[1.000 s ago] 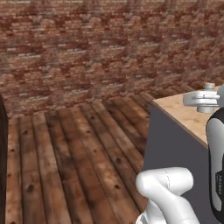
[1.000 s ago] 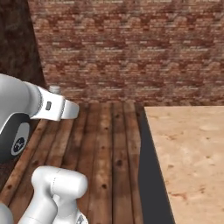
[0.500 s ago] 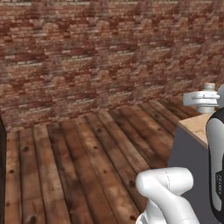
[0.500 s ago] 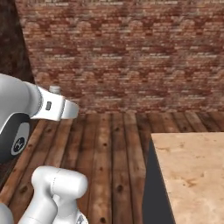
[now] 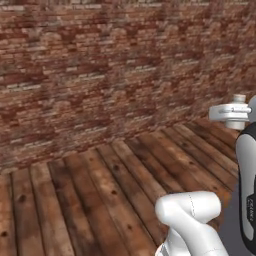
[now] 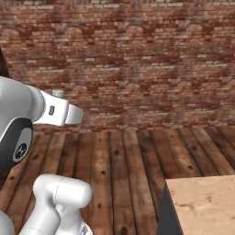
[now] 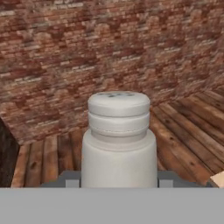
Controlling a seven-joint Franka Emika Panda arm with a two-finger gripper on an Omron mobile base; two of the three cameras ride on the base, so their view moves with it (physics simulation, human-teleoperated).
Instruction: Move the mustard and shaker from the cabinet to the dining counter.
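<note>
We carry the shaker (image 7: 119, 140) clamped upright in our tool (image 7: 119, 181), facing the brick wall (image 6: 137, 59). A corner of the worktop (image 6: 202, 204) lies below that wall, so setting down remains. The mustard's progress we cannot judge.

The shaker's (image 7: 119, 140) base is hidden below; the worktop (image 6: 202, 206) is cut off at 5 o'clock.

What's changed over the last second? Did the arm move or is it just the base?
The base is turning: in both base views the brick wall and plank floor slide sideways, and the wood counter slips toward the frame's edge. The arm keeps its pose, and the gripper stays closed on the shaker.
</note>
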